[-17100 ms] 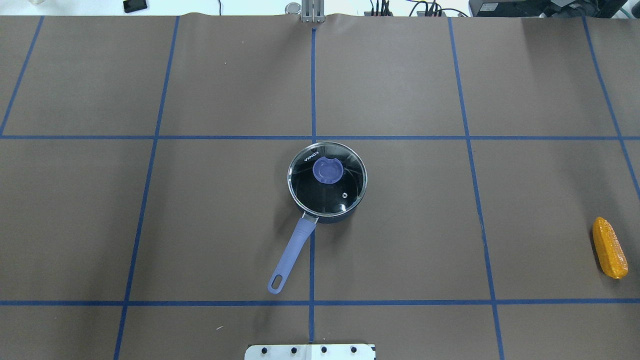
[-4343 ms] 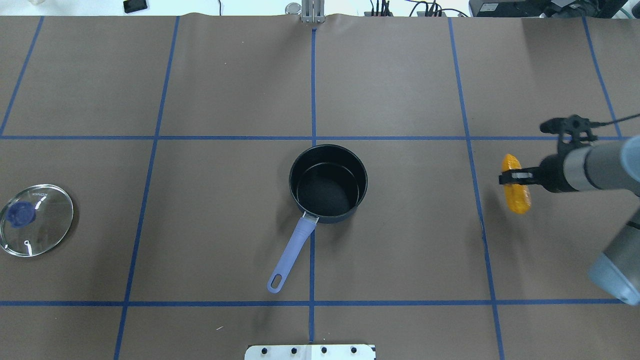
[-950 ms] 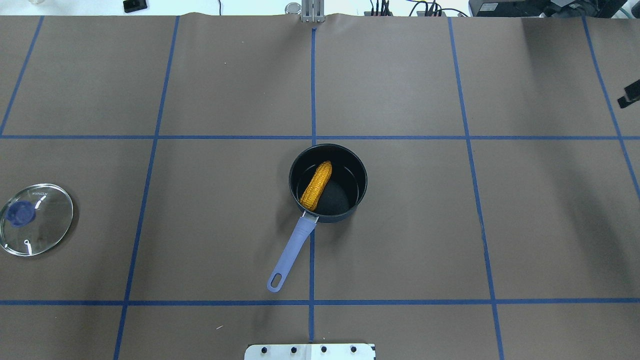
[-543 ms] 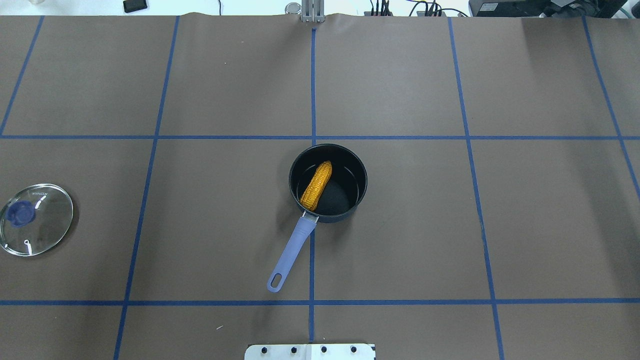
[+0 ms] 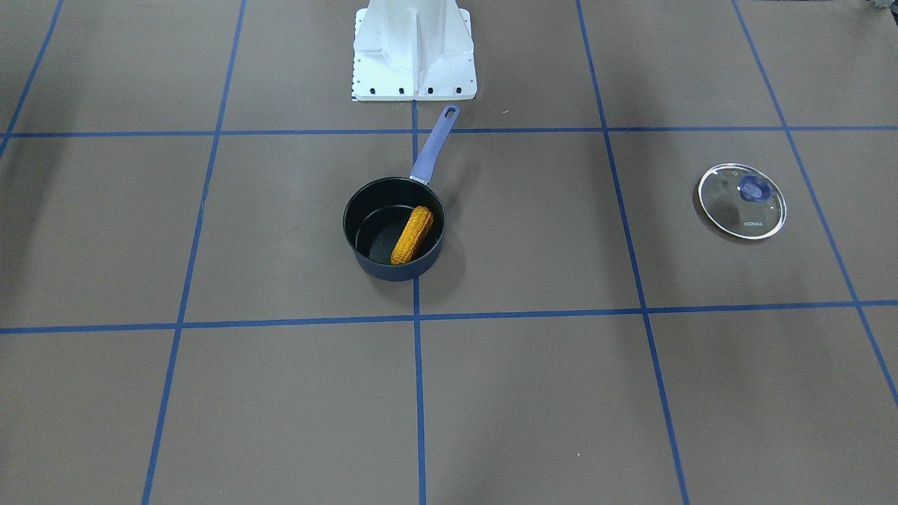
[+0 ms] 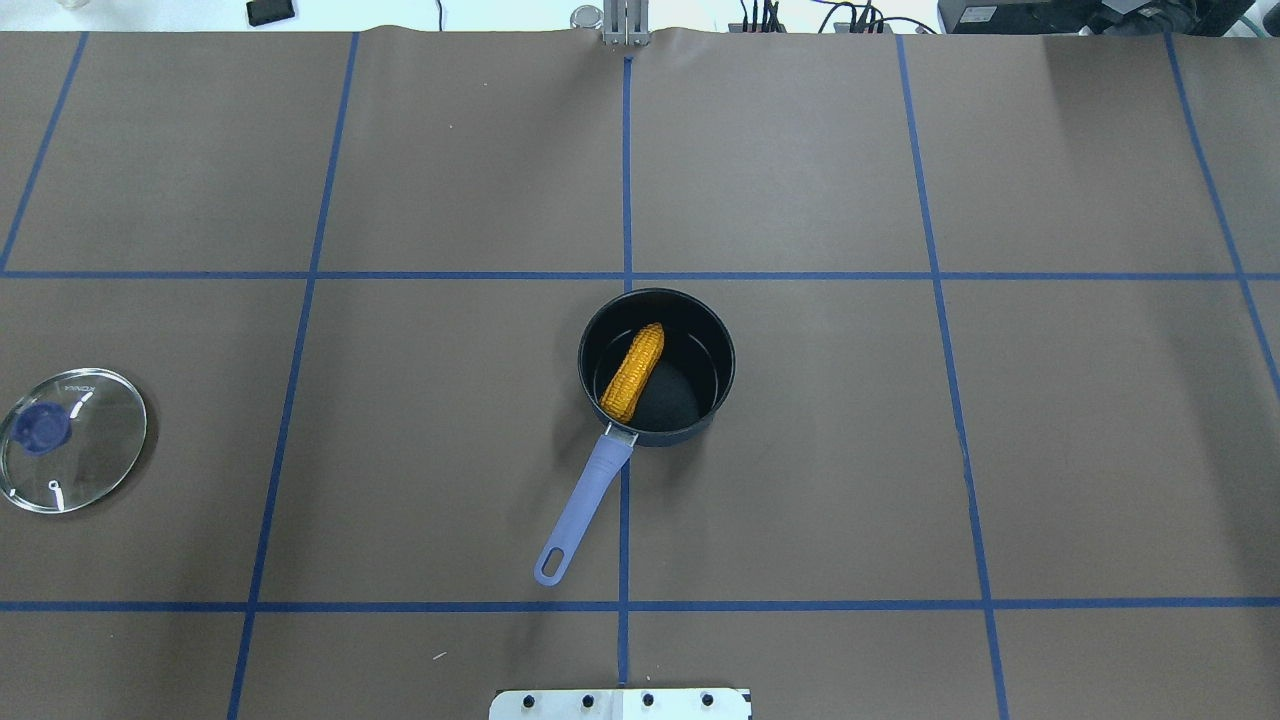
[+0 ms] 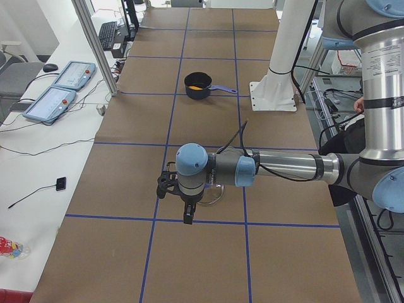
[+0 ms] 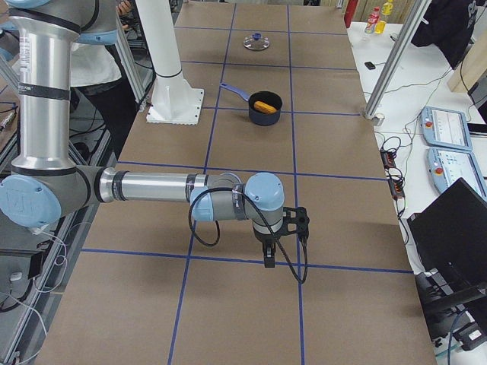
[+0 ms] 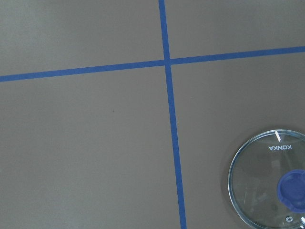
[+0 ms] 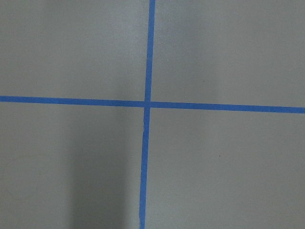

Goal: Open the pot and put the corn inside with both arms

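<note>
The dark navy pot [image 6: 672, 398] stands open at the table's middle, its lavender handle [image 6: 583, 505] pointing toward the robot base. The yellow-orange corn [image 6: 633, 371] lies slanted inside it, leaning on the wall near the handle; it also shows in the front view [image 5: 412, 234]. Neither gripper shows in the overhead or front view. The left gripper [image 7: 188, 213] hangs over the table's left end near the lid. The right gripper [image 8: 268, 257] hangs over the table's right end. I cannot tell whether either is open or shut.
The round glass lid [image 6: 73, 440] with its purple knob lies flat at the table's far left, also in the left wrist view [image 9: 269, 183]. The white mounting base [image 5: 414, 49] stands at the robot's edge. Blue tape lines grid the brown table.
The right gripper's black tip, at the overhead view's right edge a second ago, has left that view. Pot, corn and lid have not moved since then.
</note>
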Robot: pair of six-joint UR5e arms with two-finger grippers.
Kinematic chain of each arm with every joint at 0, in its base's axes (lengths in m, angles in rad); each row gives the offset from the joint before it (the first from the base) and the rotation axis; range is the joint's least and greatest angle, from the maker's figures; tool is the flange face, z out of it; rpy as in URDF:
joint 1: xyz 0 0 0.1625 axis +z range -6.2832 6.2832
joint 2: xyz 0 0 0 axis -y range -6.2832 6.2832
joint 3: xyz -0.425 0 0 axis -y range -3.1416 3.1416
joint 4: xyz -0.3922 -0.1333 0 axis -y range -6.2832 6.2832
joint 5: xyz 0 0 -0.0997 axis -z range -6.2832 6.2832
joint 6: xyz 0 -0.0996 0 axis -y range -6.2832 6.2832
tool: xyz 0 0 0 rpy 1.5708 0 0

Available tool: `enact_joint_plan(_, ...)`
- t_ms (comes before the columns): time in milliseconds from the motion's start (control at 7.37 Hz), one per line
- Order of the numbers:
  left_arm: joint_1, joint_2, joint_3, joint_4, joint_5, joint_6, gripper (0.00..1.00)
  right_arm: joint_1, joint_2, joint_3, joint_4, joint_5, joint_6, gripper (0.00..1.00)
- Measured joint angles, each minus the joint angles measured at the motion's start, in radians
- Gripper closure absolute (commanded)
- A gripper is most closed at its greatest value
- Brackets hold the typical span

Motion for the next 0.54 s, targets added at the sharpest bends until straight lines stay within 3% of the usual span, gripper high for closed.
enact_joint_plan(543, 0.001, 0.001, 0.001, -0.005, 0.000, 0.000, 0.02, 0.001, -0.005, 0.001, 0.038, 0.000, 0.001, 0.00)
